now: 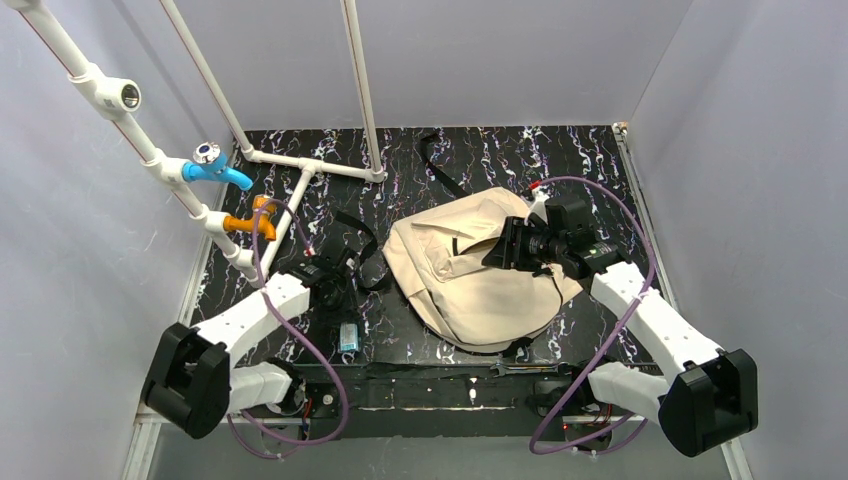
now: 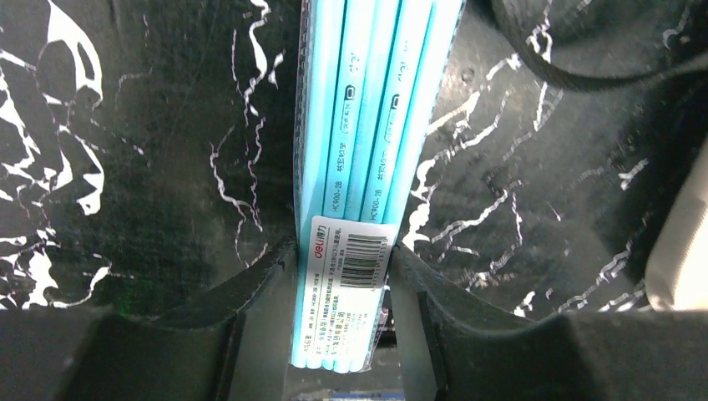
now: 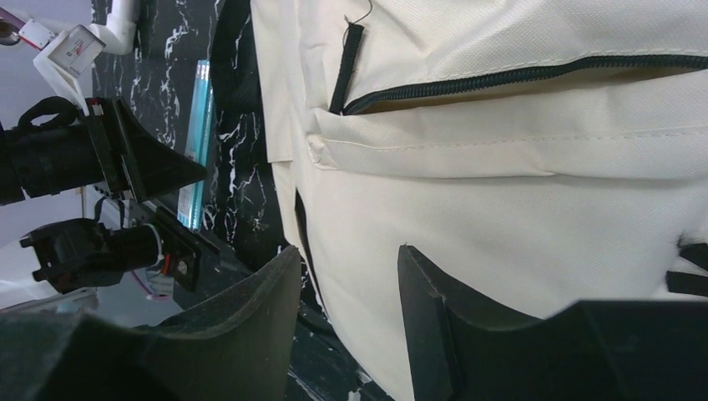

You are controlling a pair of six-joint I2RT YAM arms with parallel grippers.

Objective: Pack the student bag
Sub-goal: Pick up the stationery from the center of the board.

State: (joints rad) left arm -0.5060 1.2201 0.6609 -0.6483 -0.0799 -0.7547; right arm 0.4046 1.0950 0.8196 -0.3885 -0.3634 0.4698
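Observation:
The student bag point(image 1: 460, 275) is a beige backpack lying flat at the middle right of the black marbled table; its black front-pocket zipper point(image 3: 518, 79) looks slightly open. A pack of light-blue pencils point(image 2: 367, 125) with a white barcode label lies left of the bag, also visible in the right wrist view point(image 3: 198, 142). My left gripper point(image 2: 344, 251) points down at the pack, and both fingers press against the sides of its label end. My right gripper point(image 3: 346, 259) hovers over the bag's front, open, with only fabric behind the gap. In the top view the left gripper point(image 1: 340, 268) hides part of the pack.
A white pipe frame point(image 1: 300, 165) with blue point(image 1: 215, 168) and orange point(image 1: 245, 222) fittings stands at the back left. Black bag straps point(image 1: 365, 250) loop between the left gripper and the bag. The pencil pack's label end and a wrench point(image 1: 510, 368) lie near the front edge.

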